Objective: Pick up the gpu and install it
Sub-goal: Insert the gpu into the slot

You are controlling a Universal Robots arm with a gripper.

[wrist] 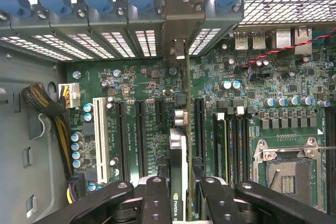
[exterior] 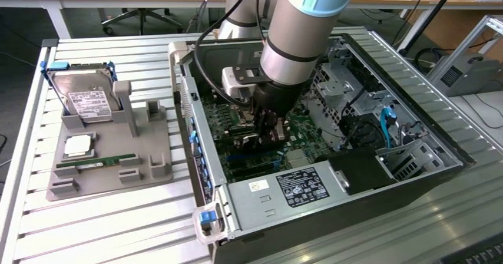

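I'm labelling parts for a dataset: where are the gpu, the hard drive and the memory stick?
gpu (wrist: 178,177): wrist view, on its cooler, seen edge-on.
hard drive (exterior: 85,101): exterior view, on its white label.
memory stick (exterior: 96,162): exterior view, middle of its green board.

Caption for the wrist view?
Wrist view: black pincer grips thin green gpu card edge-on over green motherboard slots.
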